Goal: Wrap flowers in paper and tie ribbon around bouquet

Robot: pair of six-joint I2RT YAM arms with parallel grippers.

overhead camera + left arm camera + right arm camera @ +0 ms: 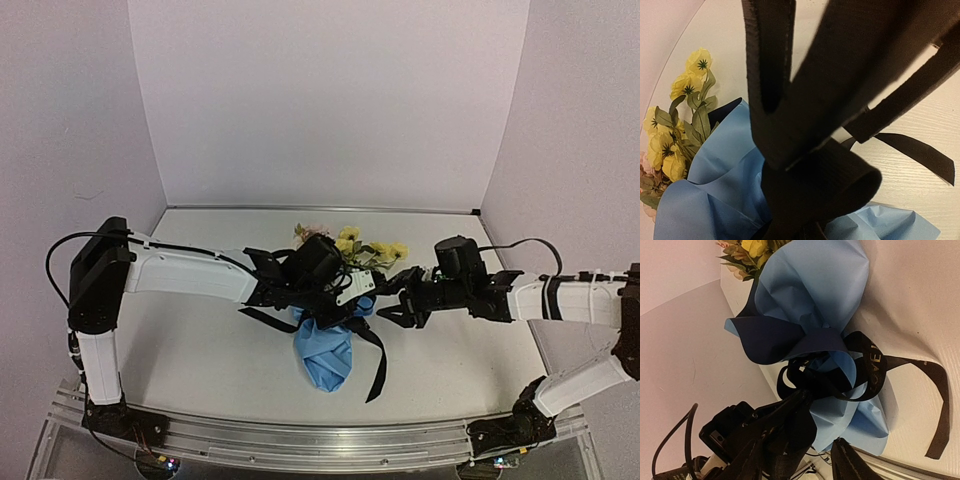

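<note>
The bouquet lies mid-table: yellow flowers (367, 249) stick out of a light blue paper (326, 358) cone whose navy inner face (771, 342) shows. A black ribbon (378, 368) with pale lettering is looped round the cone's neck, one tail trailing toward the front. My left gripper (338, 292) is over that neck, shut on the ribbon. Dark ribbon bands (810, 100) fill most of the left wrist view and hide its fingers. My right gripper (393, 298) hovers just right of the neck. Its fingers (852, 462) stand apart, with a ribbon strand and the left gripper's tip beyond them, nothing clamped.
Pale walls enclose the white table (200, 340) on three sides. A metal rail (330, 440) runs along the near edge between the two arm bases. A loose ribbon tail (940, 405) lies on the tabletop beside the cone.
</note>
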